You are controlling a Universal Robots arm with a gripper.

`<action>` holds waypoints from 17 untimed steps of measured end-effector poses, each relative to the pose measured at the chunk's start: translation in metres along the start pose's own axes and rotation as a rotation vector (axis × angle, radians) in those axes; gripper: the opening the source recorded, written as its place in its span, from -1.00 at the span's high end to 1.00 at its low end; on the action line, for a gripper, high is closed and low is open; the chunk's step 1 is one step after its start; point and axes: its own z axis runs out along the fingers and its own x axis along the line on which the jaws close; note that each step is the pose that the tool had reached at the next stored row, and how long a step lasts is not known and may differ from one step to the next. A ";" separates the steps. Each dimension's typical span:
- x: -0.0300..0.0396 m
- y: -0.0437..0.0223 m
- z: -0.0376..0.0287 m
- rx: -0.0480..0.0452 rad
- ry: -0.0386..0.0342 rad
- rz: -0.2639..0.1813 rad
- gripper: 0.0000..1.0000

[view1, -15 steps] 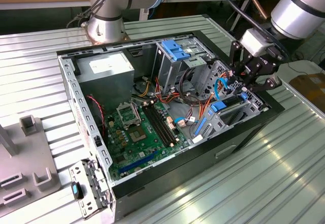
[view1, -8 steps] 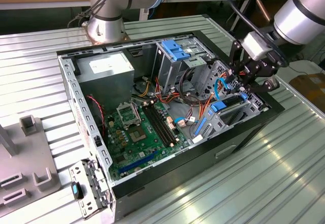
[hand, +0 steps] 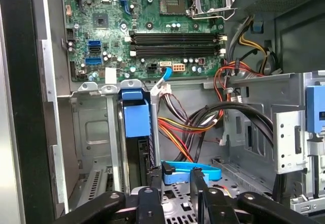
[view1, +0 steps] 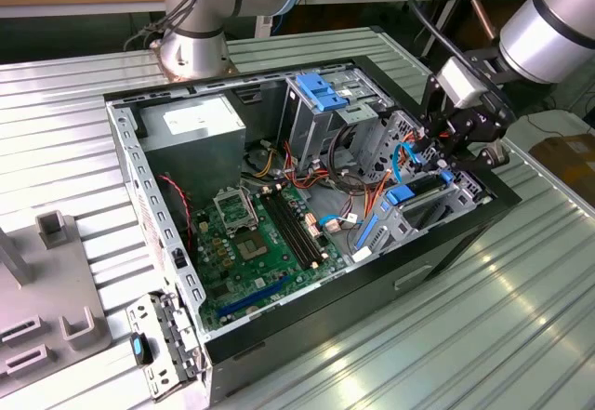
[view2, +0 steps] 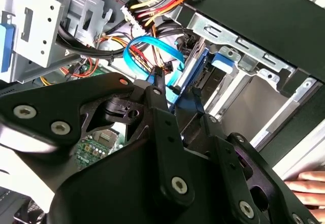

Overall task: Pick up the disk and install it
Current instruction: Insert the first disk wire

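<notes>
The disk (view1: 420, 200) stands on edge in a drive bay at the case's front corner, on the exterior view's right, its bright blue carrier rail (hand: 136, 118) facing up. My gripper (view1: 444, 154) hovers just above and beside that bay. In both wrist views its two black fingers are spread apart with nothing between them, so the gripper (hand: 176, 176) is open. One fingertip (hand: 155, 174) sits close beside the disk's edge. From the second wrist view, the gripper (view2: 177, 89) points at the disk's blue rail (view2: 195, 74).
A thin blue ribbon cable (hand: 190, 173) loops behind the fingers among orange and yellow wires (hand: 177, 132). The tall metal cage with a light-blue latch (view1: 321, 92) stands nearby. The motherboard (view1: 260, 243) and power supply (view1: 191, 122) fill the case. A person's hand (view2: 307, 183) rests outside the case wall.
</notes>
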 end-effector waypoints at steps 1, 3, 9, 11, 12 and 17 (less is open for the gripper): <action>0.0002 0.0015 0.0000 0.0010 -0.0001 0.005 0.28; 0.0005 0.0020 0.0016 0.0044 0.0005 0.022 0.28; 0.0009 0.0027 0.0032 0.0067 0.0000 0.035 0.28; 0.0009 0.0027 0.0032 0.0068 0.0000 0.035 0.31; 0.0009 0.0027 0.0032 0.0068 0.0000 0.035 0.67; 0.0009 0.0027 0.0032 0.0068 0.0000 0.035 0.68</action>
